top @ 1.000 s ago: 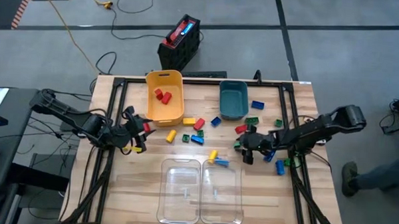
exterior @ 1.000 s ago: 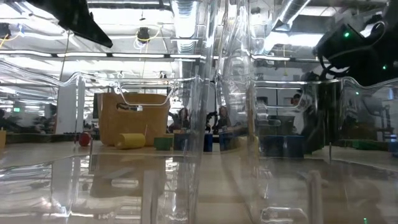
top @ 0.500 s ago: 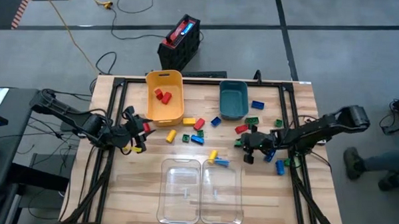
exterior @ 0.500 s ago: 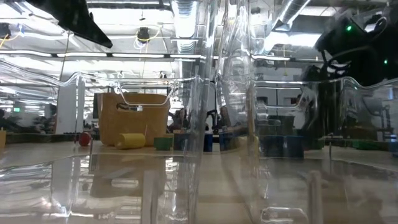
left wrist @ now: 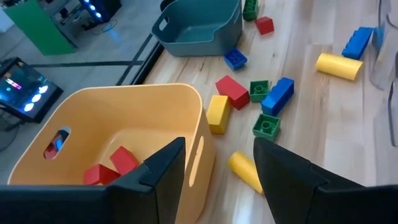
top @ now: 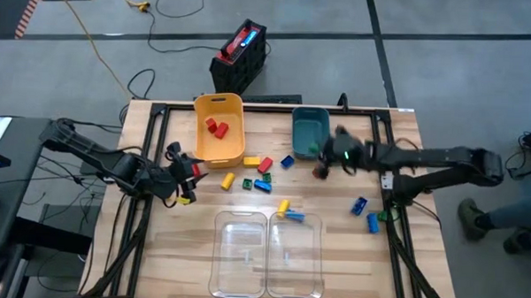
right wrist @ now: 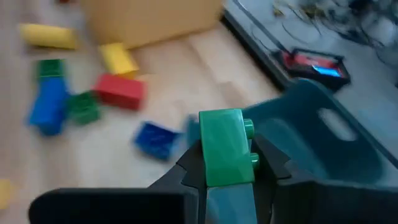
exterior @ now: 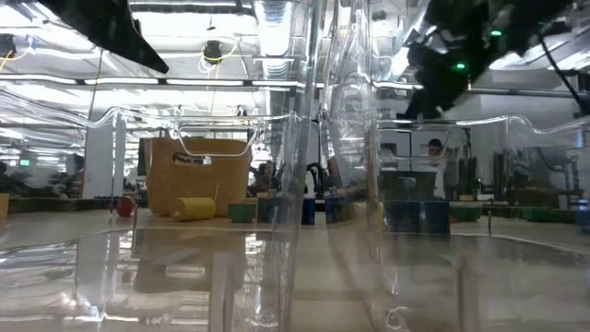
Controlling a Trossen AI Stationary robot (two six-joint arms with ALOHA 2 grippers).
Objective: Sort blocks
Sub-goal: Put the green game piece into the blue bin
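Now the right gripper (right wrist: 227, 165) clamps a green block (right wrist: 225, 148), upright, beside the teal bin (top: 309, 133); left gripper (left wrist: 214, 174) half-open near the yellow bin (left wrist: 124, 118).

Below me the floor (top: 446, 49) is grey concrete, crossed by dark seams. A yellow cable (top: 92, 37) runs over it, and a black box (top: 240, 53) with a red top sits just behind my wooden table (top: 182, 243). Across the room, ceiling pipes (exterior: 277, 18) and strip lights (exterior: 198, 81) hang overhead, with people (exterior: 433, 152) far off.
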